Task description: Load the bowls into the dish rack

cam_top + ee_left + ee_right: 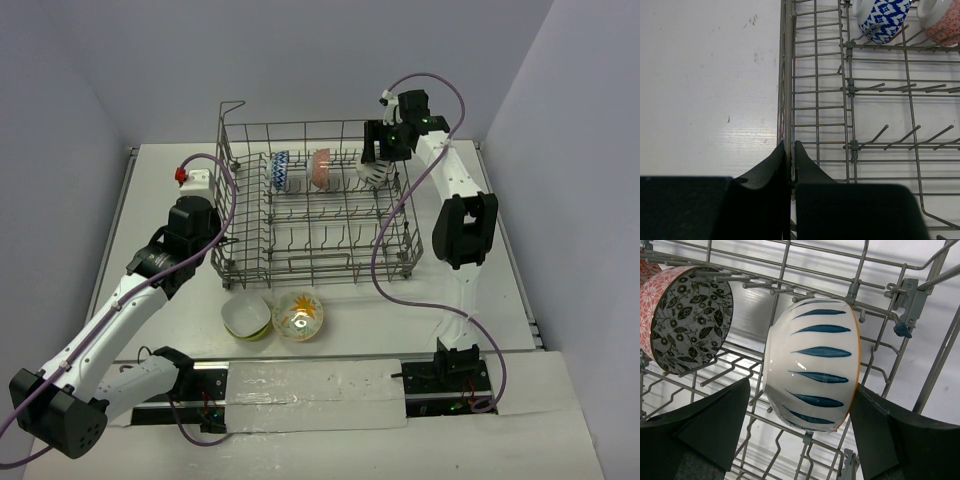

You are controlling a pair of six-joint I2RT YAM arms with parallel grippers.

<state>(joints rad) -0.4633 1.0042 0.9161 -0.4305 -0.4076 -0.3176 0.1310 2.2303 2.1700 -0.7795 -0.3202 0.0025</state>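
Note:
The grey wire dish rack (300, 283) stands mid-table. Three bowls stand on edge in its back row: blue-white (279, 172), red-orange (320, 170), and white with dark blue marks (377, 175). My right gripper (379, 160) is open astride the white bowl (815, 365), with a gap at its left finger (720, 415); the red-orange bowl (690, 320) is beside it. My left gripper (789, 147) is shut on the rack's left rim wire (788, 75). A lime-green bowl (245, 318) and a yellow-floral bowl (298, 315) sit on the table before the rack.
The small red-and-white block (192, 178) at the rack's left side is part of my left arm's wrist. A purple cable (385, 250) hangs from the right arm across the rack's right side. Walls close in the table at back and sides.

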